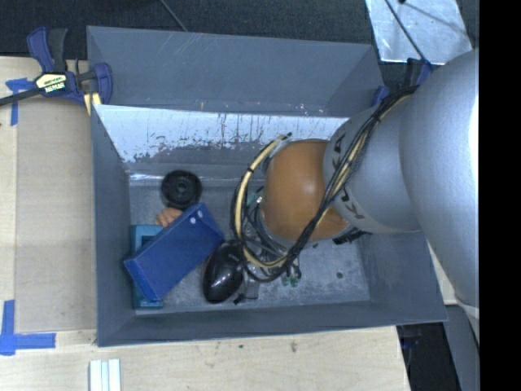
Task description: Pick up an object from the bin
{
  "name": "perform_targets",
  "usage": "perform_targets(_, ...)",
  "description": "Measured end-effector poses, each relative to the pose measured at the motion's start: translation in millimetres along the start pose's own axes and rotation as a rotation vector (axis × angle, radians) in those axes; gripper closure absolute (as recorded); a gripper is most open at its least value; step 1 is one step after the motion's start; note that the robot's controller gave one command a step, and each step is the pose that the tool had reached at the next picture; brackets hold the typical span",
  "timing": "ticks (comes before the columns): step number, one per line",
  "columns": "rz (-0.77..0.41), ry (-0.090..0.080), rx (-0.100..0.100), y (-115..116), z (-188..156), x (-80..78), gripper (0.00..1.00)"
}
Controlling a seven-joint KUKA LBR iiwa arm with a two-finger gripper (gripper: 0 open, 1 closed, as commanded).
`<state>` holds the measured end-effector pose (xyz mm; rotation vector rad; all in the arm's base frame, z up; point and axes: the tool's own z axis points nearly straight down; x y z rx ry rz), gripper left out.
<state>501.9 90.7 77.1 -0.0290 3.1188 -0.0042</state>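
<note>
Lying low in the middle of the frame, on the floor of the grey bin [110, 218]: a black oval thing [218, 278], smooth, glossy and domed like a computer mouse. Resting flat, long axis leaning from lower left to upper right. Sitting just beside the lower right edge of a blue flat box [172, 252], upper right end tucking under the arm's cables [260, 255].

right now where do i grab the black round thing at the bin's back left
Probably across its rim from straight above: the black round thing lies flat with bare floor to its left and right in the view, while the blue box crowds its near side.
</note>
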Motion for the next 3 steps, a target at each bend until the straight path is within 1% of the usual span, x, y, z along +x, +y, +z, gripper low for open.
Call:
perform_targets(2, 0.003, 0.005, -0.001, -0.9, -7.6, -1.5, 1.00)
perform_targets(3, 0.002, 0.010, 0.000, -1.3, -13.9, -0.9, 1.00)
